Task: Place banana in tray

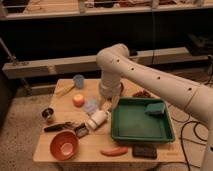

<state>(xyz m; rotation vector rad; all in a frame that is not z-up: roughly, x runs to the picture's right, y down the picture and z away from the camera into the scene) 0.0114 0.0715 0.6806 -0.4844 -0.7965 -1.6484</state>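
Observation:
The banana (65, 90) is pale yellow and lies at the table's far left, just left of a blue cup (78, 81). The dark green tray (142, 134) sits on the right half of the table and holds a green sponge (155, 108) in its far right corner. My gripper (107, 103) hangs from the white arm over the table's middle, just left of the tray's far left corner. It is well to the right of the banana and nothing shows in its grasp.
An orange bowl (64, 145) sits front left. An orange-red sausage (114, 151) and a dark block (144, 151) lie in front of the tray. A white bottle (97, 120), a clear cup (90, 106), an orange object (78, 100) and a small metal cup (48, 114) crowd the middle and left.

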